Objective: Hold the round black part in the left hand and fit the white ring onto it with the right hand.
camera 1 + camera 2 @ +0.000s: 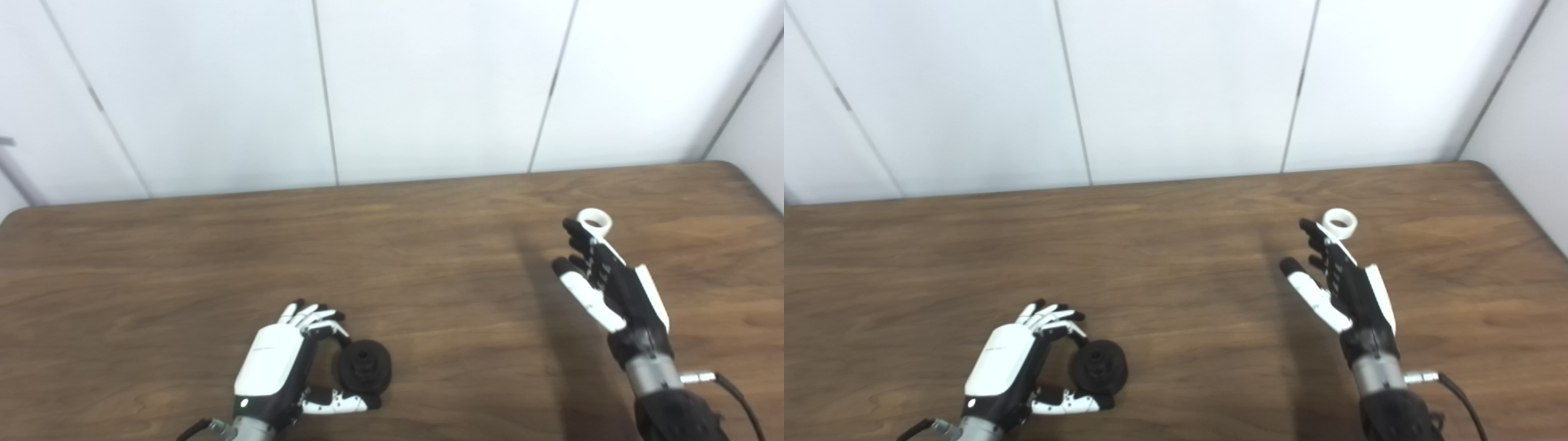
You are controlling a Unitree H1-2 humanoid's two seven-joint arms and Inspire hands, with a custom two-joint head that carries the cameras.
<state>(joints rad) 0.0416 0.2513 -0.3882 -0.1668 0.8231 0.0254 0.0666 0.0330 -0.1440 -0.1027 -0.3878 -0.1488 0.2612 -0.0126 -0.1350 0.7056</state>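
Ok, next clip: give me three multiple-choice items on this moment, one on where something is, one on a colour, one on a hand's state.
1. Where does the ring lie?
A. on the table, far right, by the right hand's fingertips
B. on the black part
C. in the left hand

2. What colour is the round part by the left hand?
A. white
B. black
C. red

3. How is the right hand?
A. shut on the ring
B. shut on the black part
C. open, fingers stretched out, holding nothing

Key: 1 A, the ring sits on the wood just past the right hand's fingertips. 2 B, the part is black, set between the left hand's curled fingers and thumb. 3 C, the fingers are spread and straight; the ring lies beyond them, not clasped.
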